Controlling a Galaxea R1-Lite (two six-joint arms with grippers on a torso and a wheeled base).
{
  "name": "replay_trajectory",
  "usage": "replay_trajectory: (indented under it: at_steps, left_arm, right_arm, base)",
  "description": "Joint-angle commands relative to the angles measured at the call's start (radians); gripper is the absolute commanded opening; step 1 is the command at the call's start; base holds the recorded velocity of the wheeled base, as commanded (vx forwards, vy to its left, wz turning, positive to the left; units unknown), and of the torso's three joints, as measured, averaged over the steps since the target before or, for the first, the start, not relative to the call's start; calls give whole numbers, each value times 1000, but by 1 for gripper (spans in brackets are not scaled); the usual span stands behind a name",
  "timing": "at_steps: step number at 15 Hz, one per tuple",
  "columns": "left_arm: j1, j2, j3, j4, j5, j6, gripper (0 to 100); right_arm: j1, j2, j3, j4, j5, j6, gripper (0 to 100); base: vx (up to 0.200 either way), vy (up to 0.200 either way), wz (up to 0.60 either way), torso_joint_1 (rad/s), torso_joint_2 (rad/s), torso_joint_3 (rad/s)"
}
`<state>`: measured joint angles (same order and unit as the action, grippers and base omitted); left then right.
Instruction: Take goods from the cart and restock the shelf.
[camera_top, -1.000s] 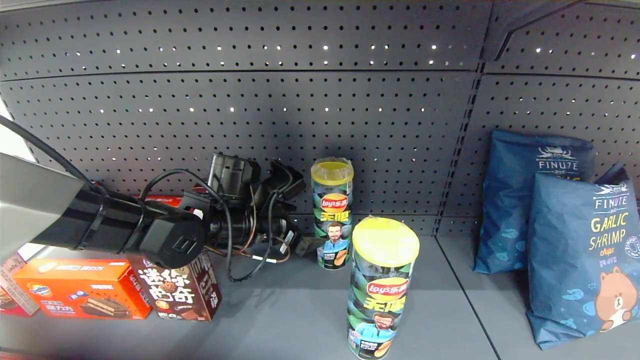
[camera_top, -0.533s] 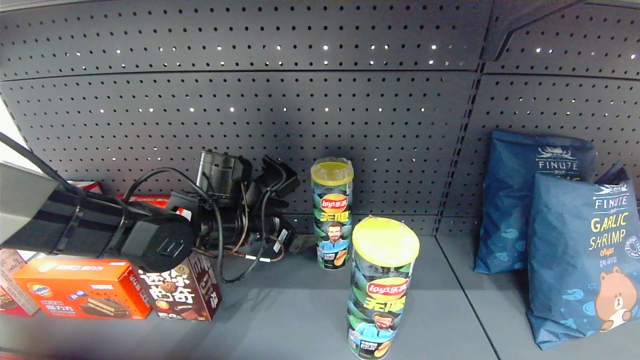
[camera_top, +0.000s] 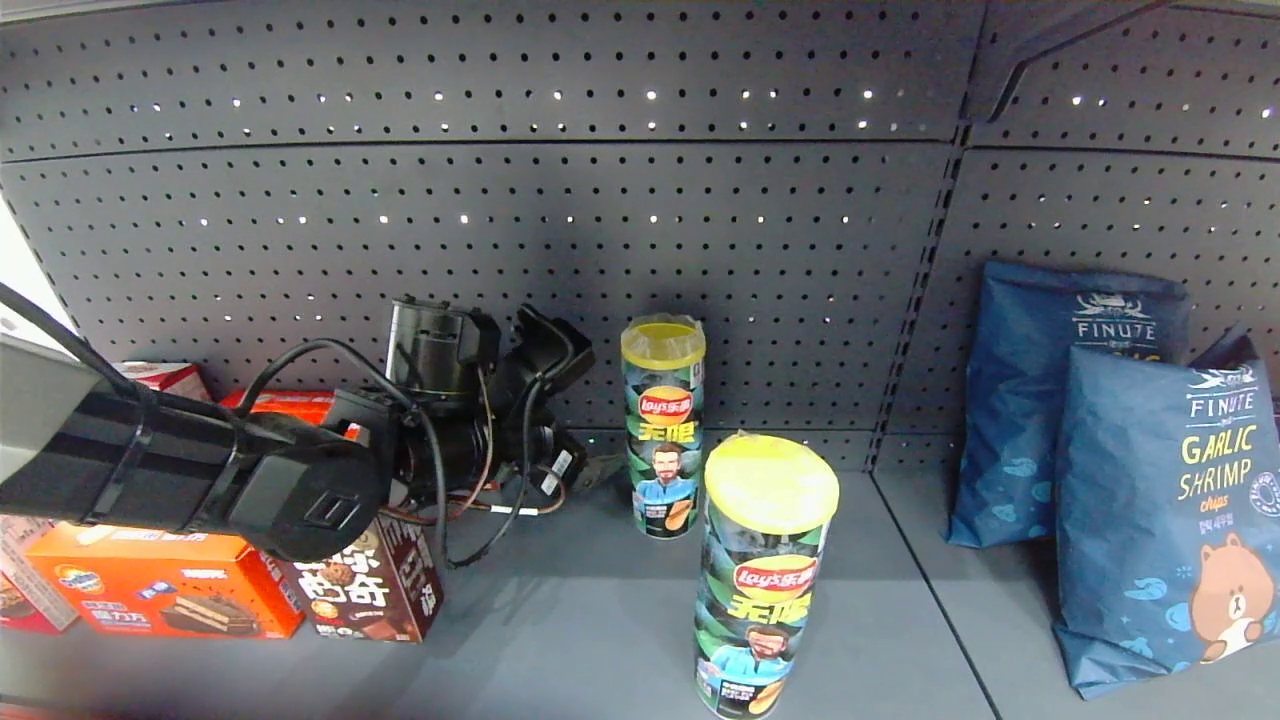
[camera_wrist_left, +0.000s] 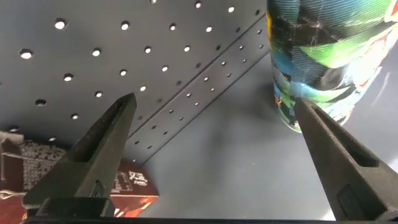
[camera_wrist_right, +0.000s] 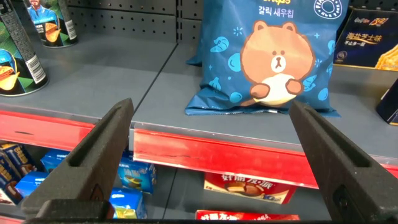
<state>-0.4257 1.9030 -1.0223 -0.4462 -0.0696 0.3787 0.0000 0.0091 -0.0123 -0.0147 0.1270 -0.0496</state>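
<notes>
Two chip cans with yellow lids stand upright on the grey shelf: the back can by the pegboard and the front can nearer the edge. My left gripper is low over the shelf, just left of the back can and apart from it. In the left wrist view the left gripper is open with nothing between its fingers, and the back can stands beyond one fingertip. My right gripper is open and empty in front of the shelf edge.
An orange box and a brown cookie box sit under my left arm. Blue shrimp-chip bags lean at the right, past a shelf divider line. The front bag lies near the red price strip. Lower shelves hold more boxes.
My left arm has drawn back to the left, away from the back can. Both cans stay upright where they were.
</notes>
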Motion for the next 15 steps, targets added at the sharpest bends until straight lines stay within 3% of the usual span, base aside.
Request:
replay_trajectory:
  at_steps: [1,6,15]
  left_arm:
    - [-4,1,2,0,10,0,100]
    - [-2,1,2,0,63,2,100]
    - [-33,27,-4,1,80,-8,100]
  right_arm:
    - [0,2,2,-1,0,0,100]
    - [0,2,0,-1,0,-1,100]
    - [0,2,2,-1,0,-1,100]
  base:
    - [0,0,0,0,0,0]
    - [0,0,0,0,0,0]
    - [0,0,0,0,0,0]
